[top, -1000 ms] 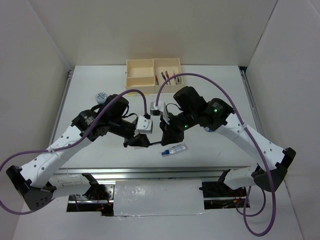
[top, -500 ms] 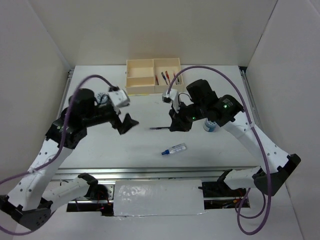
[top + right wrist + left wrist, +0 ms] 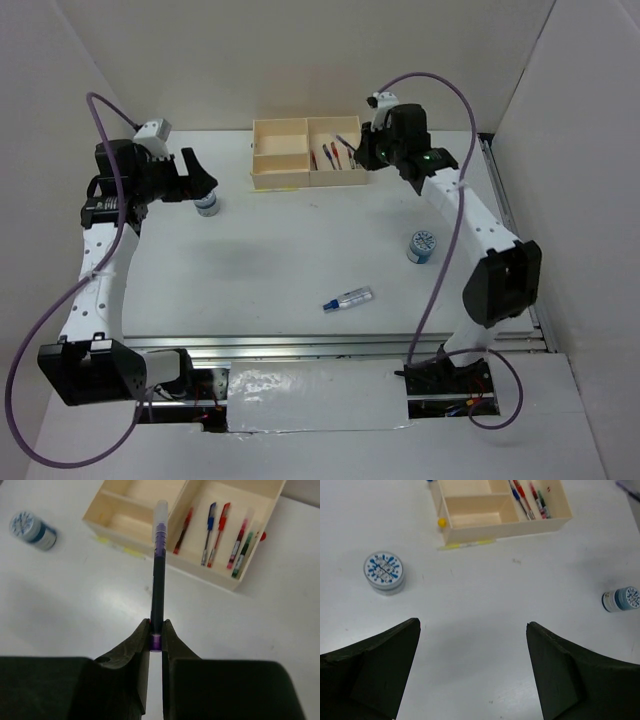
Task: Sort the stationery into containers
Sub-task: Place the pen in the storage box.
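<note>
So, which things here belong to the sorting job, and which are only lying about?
Job: box; pens in it; held pen in the right fingers; tube; two round tubs.
Lying about: pale strip by the box; yellow bead; silver sheet at the near edge.

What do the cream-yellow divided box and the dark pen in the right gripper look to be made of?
The cream-yellow divided box: probably thin wood or stiff card; matte, flat walls, squared edges. The dark pen in the right gripper: plastic, likely; glossy barrel, translucent frosted cap.
</note>
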You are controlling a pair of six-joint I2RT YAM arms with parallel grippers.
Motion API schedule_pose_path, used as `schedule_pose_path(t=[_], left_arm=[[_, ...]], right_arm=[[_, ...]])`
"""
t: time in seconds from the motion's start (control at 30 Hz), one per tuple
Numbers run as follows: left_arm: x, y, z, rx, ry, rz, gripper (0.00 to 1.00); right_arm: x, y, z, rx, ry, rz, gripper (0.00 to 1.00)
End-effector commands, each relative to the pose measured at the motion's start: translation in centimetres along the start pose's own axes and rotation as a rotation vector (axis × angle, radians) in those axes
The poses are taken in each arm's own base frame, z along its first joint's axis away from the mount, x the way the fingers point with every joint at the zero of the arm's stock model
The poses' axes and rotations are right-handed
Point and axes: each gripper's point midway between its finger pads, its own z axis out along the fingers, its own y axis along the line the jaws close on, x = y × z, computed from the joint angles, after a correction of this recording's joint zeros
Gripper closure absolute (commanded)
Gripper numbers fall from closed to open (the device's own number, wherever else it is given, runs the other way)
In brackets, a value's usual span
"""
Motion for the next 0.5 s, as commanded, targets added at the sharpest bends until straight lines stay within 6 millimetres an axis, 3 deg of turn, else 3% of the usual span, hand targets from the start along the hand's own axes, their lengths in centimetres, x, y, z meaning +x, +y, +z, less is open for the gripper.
schedule_pose_path(t=[0.0,0.03,0.13,0.23,0.33,0.47], left_arm=[[0.9,-0.4,-1.0,0.004,0.002,-0.026,0.01],[0.9,-0.5,-1.2,0.005,-0.012,-0.019,0.01],[2.3,-0.2,-1.4,-0.008,-0.009,-0.03,0.01],[4.0,-0.3,-1.4,0.001,0.01,-0.023,0.01],[5.2,-0.6,-1.1,0.028,0.027,0.031,0.01],[7.0,-0.9,0.2,0.084,0.101,0.151,0.01]], right_arm=[[-7.5,-3.0,2.6,0.158,-0.287,0.112,1.0],[-8.1,-3.3,3.3,0.169,-0.309,0.123,1.0],[-7.0,-4.7,8.0,0.185,-0.307,0.146,1.0],[-6.8,-5.5,10.3,0.221,-0.317,0.144,1.0],[-4.8,-7.0,14.3,0.264,-0.306,0.133,1.0],[-4.1,-8.2,16.9,0.297,-0.314,0.106,1.0]])
